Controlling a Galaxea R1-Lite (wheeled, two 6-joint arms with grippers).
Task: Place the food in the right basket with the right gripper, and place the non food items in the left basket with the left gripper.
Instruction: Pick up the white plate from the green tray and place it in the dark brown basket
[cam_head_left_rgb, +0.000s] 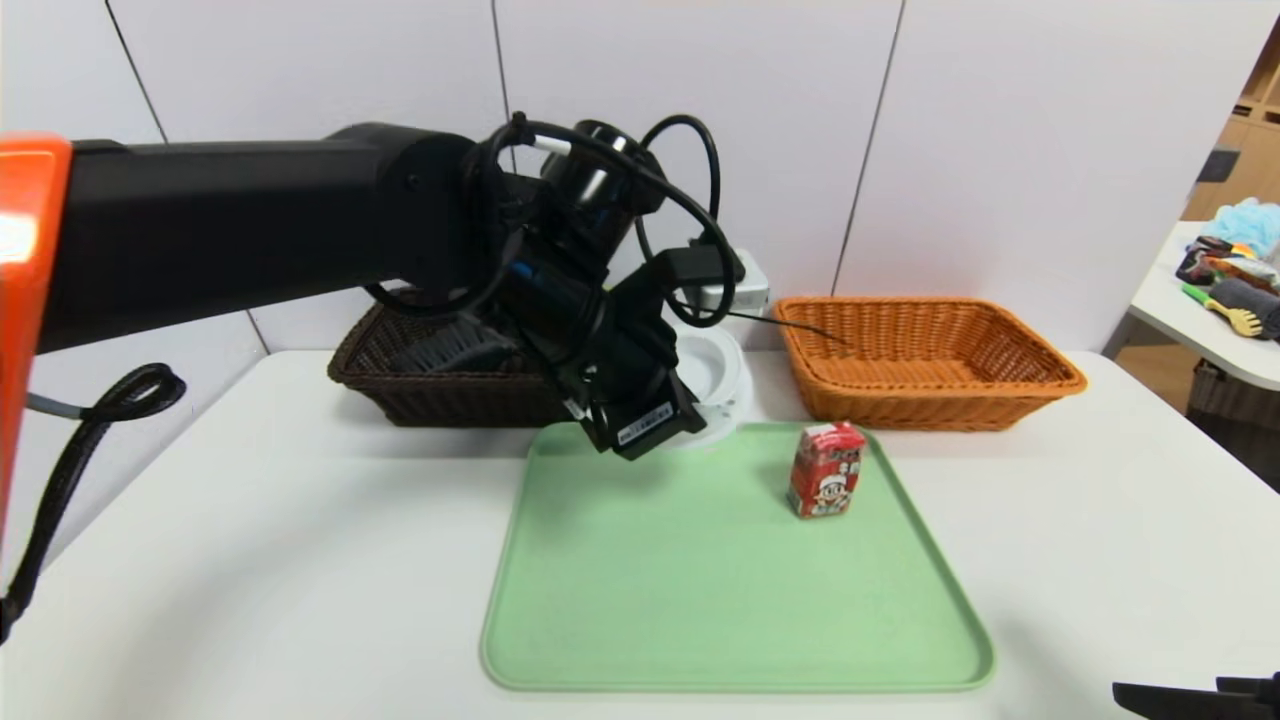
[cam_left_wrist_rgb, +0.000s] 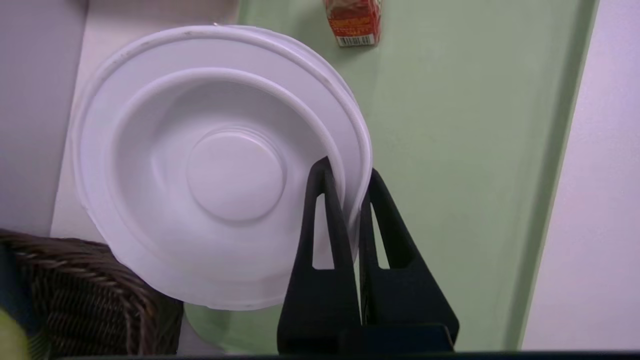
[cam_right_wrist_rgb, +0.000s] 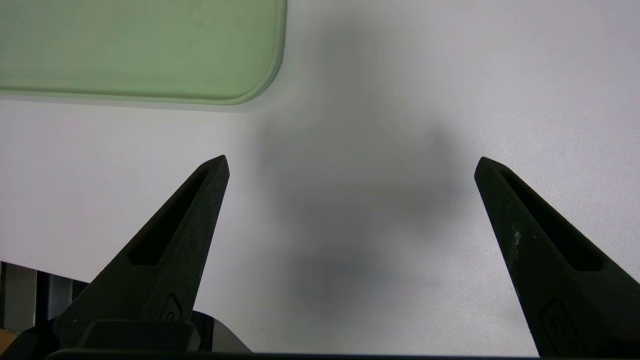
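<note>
Left gripper (cam_left_wrist_rgb: 350, 187) pinches white disc (cam_left_wrist_rgb: 220, 165) by its thin rim | could slip before dark basket (cam_head_left_rgb: 440, 390) | right gripper (cam_right_wrist_rgb: 350, 167) parked, wide.

White disc (cam_left_wrist_rgb: 220, 170), rim pinched between closed jaws of left gripper (cam_left_wrist_rgb: 352, 200); green tray (cam_left_wrist_rgb: 475, 150) beneath; red carton (cam_left_wrist_rgb: 354, 22) top centre; dark basket (cam_left_wrist_rgb: 90, 295) lower left.

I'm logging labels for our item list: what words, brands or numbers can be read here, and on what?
Nothing reads clearly.
Red drink carton: cartoon face and print, too blurred to read.
Its barcode: digits too small.
White label on the left end effector: barcode print, too small.
Right end effector, white disc: no readable text.
</note>
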